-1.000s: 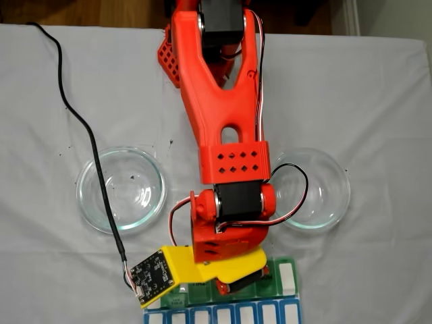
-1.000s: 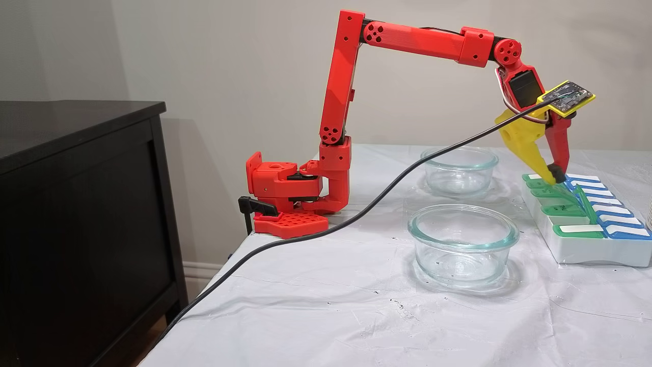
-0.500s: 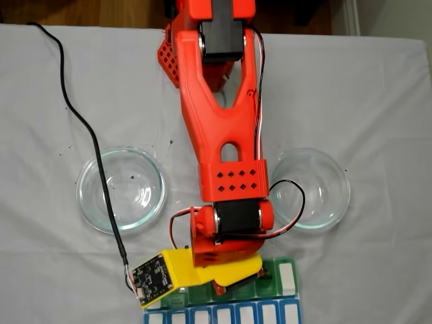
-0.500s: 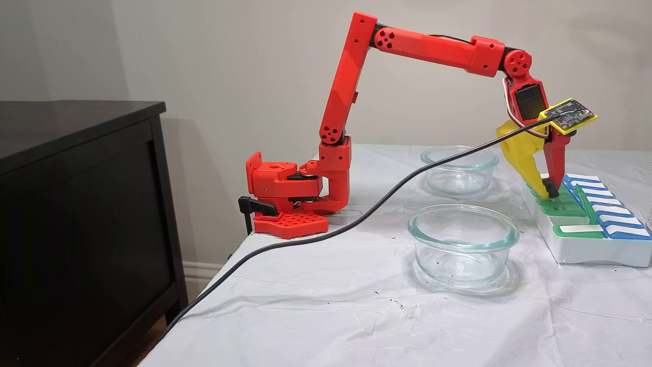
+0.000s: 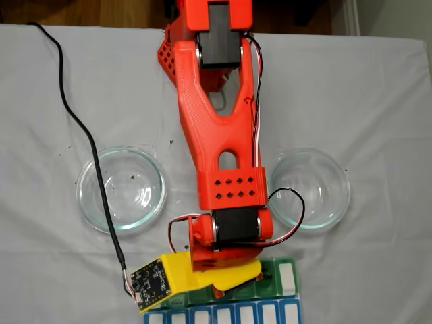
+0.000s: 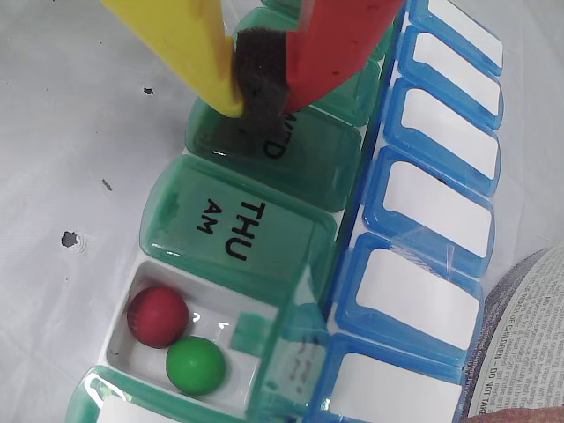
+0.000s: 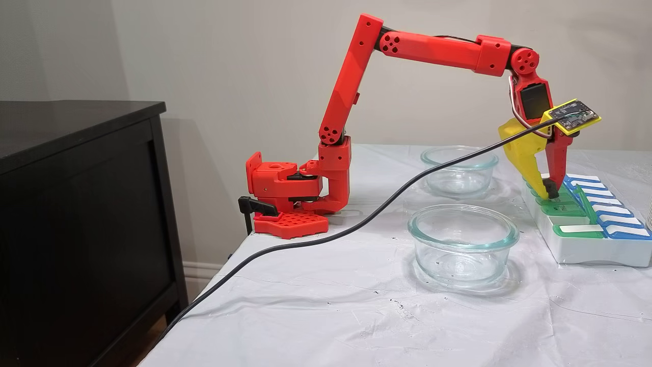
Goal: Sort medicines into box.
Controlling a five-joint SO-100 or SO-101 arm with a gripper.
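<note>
Wrist view, L to R: white cloth-covered table (image 6: pixel 62 132) w/ dark specks lies left of the jaws. Gripper (image 6: pixel 257 88), one yellow finger (image 6: pixel 181 40) and one red finger (image 6: pixel 339 40), comes in from the top edge. Jaws drawn together, only a black foam pad (image 6: pixel 256 62) between the tips; no ball in them. Tips rest on or just over the shut translucent green lid marked WED (image 6: pixel 291 159); contact not clear.

Just below the jaws: shut green lid marked THU AM (image 6: pixel 233 229). Below that, an open white compartment (image 6: pixel 220 330) w/ its lid (image 6: pixel 286 357) flipped up on the right side. Inside it, one glossy red ball (image 6: pixel 158 315) and one bright green ball (image 6: pixel 196 365), touching or nearly so, red one nearer the jaws.

Right of the jaws: row of blue lids w/ white labels (image 6: pixel 432 207), all shut, same rectangular pill organizer box (image 6: pixel 352 211). Far lower right, edge of a printed paper object (image 6: pixel 529 344).

Top-down fixed view: left clear round glass dish (image 5: pixel 121 190) sits left of the jaws and back toward the arm base, black cable (image 5: pixel 81 128) crossing its rim; right clear round glass dish (image 5: pixel 310 189) sits to the right. Orange-red arm (image 5: pixel 219 128) runs between them down to the organizer.

Side fixed view: jaw tips down on the green row (image 7: pixel 560 208); dark wood cabinet (image 7: pixel 76 214) far left.
</note>
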